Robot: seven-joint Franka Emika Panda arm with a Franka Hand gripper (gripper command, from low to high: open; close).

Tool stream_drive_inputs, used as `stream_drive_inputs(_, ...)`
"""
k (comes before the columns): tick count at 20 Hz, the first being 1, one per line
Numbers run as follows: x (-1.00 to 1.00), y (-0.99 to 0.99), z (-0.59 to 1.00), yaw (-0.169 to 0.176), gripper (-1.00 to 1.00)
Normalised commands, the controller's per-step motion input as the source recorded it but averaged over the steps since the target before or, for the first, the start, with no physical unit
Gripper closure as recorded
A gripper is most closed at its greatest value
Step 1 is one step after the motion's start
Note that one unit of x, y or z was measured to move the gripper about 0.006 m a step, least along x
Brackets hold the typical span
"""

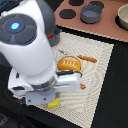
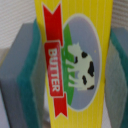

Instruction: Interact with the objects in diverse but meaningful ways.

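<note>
You are looking at a dark surface [image 1: 117, 75] covered by a pale woven mat [image 1: 97, 65], with a brown toy stove top [image 1: 107, 22] running across the upper right of the frame and a grey-blue pot [image 1: 91, 13] sitting on it. The white arm is filling the left half of the exterior view, and its end effector [image 1: 51, 97] is hanging low at the lower centre, over the mat's near edge. In the wrist view the yellow butter packet [image 2: 75, 65] is sitting squarely between the two green-padded fingers [image 2: 27, 85], which are pressing against its sides, so you are holding it; a yellow corner [image 1: 53, 102] is peeking out below the arm. The packet is looking light, rigid and smooth-faced, so expect it to slip if tilted; keep your hold on the flat sides at mid-length. The bread loaf [image 1: 69, 64] is lying just beyond the arm at centre frame, with orange-handled cutlery [image 1: 88, 59] beside it.
</note>
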Motion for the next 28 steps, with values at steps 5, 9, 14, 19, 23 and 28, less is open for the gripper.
stream_drive_inputs(5, 0.39, 0.87, 0.93, 0.076, 1.00)
stream_drive_inputs(9, 0.30, 0.92, 0.52, 0.077, 1.00)
stream_drive_inputs(14, 0.24, 0.94, 0.06, 0.059, 1.00)
stream_drive_inputs(19, 0.17, 0.97, -0.28, 0.053, 1.00)
stream_drive_inputs(23, 0.03, 0.93, -0.45, 0.057, 1.00)
stream_drive_inputs(28, -0.04, 0.82, -0.48, 0.078, 1.00)
